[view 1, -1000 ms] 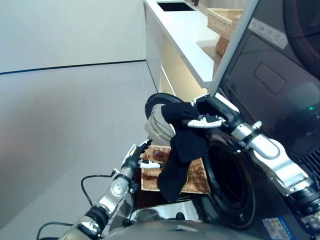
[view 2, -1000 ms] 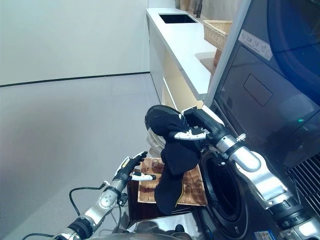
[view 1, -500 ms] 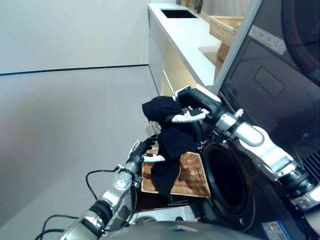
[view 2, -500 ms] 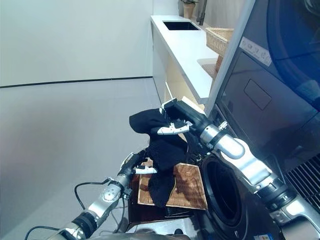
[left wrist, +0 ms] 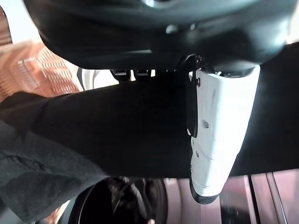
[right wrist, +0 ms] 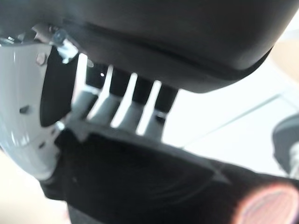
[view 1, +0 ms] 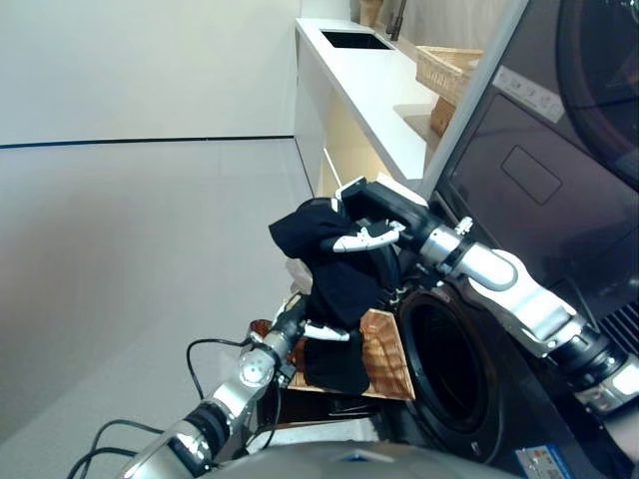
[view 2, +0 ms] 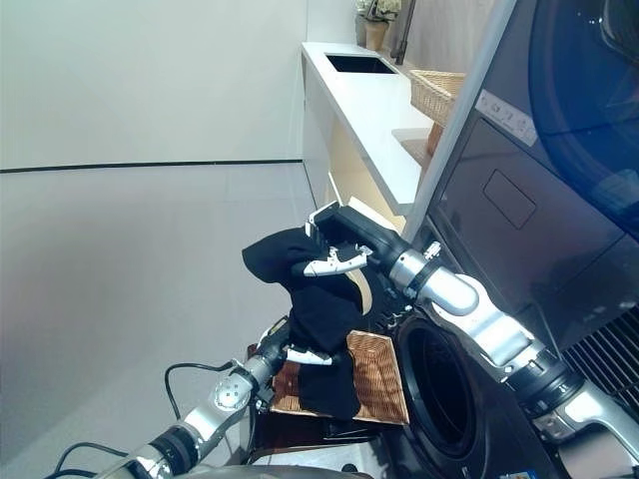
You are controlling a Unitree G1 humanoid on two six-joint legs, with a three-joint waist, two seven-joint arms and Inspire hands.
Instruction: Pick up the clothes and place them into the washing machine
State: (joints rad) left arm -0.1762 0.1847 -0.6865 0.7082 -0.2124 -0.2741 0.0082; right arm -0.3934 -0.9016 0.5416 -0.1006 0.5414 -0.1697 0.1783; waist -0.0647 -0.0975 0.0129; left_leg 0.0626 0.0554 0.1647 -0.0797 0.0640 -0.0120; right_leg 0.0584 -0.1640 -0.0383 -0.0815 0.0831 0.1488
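A black garment (view 1: 339,269) hangs from my right hand (view 1: 374,215), which is shut on its upper end; in the right wrist view the fingers (right wrist: 133,105) curl onto the dark cloth (right wrist: 140,182). It dangles above a flat wicker basket (view 1: 384,354), just left of the washing machine's open round drum (view 1: 444,364). My left hand (view 1: 295,324) is at the garment's lower end. In the left wrist view its white thumb (left wrist: 217,130) lies over the black cloth (left wrist: 117,126).
The dark washing machine front (view 1: 544,200) fills the right side. A white counter (view 1: 369,70) with a sink (view 1: 351,40) and a wicker basket (view 1: 449,70) runs behind it. Grey floor (view 1: 130,259) lies open to the left.
My right hand has carried the garment leftward, away from the drum opening. My left hand has risen from beside the flat basket to the garment's lower end.
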